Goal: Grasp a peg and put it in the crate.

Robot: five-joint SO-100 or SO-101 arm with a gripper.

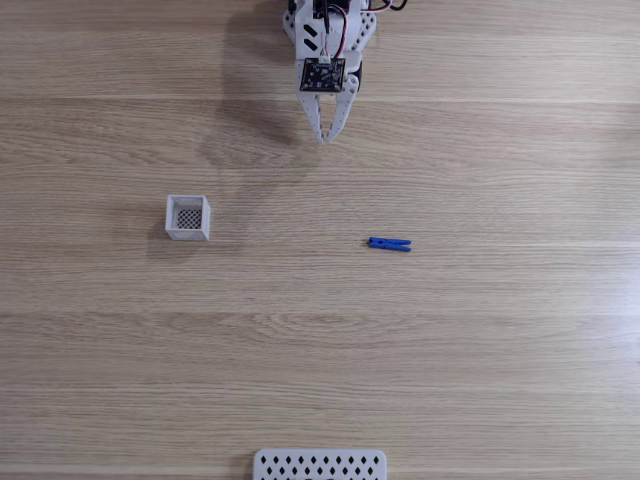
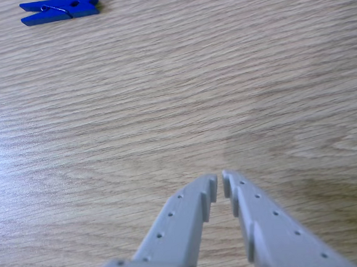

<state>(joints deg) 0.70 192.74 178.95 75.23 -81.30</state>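
end effector (image 2: 220,181): tips nearly closed, holding nothing | one peg (image 1: 389,244) | one crate (image 1: 188,217)

Matt wood-grain table (image 1: 480,360), glossy blue plastic peg (image 2: 59,9) (smooth), matt grey plastic fingers (image 2: 179,223).

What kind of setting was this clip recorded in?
Probably a hobby or lab tabletop: a bare wood-grain table holding a slim blue clothespin, a small white open-topped crate, a white perforated panel, and the white two-finger gripper.
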